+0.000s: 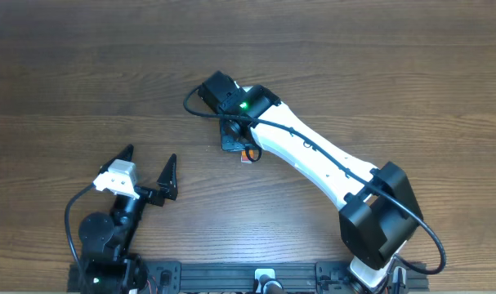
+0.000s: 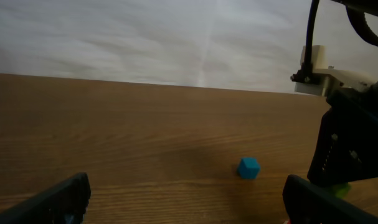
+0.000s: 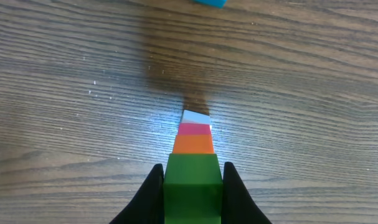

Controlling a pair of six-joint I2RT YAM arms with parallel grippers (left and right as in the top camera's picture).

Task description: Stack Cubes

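- Pinching a green cube (image 3: pixel 192 168) between the two fingers of the right gripper (image 3: pixel 192 186), one finger pressed on each opposite side.
- Held straight above a column of cubes: an orange cube (image 3: pixel 193 144) just under the green one, then a pink cube (image 3: pixel 194 129), then a white cube (image 3: pixel 196 117) lowest, on the wooden table (image 1: pixel 84 65).
- Not possible to tell whether the green cube rests on the orange one or hangs just over it.
- Lying alone on the wood, a blue cube (image 2: pixel 248 168), near the column but not touching it.
- Reaching from the right side to the middle of the table, the right arm, with the column under its gripper.
- Spread wide and holding nothing, the left gripper (image 1: pixel 149 159), near its own base and well apart from the column.
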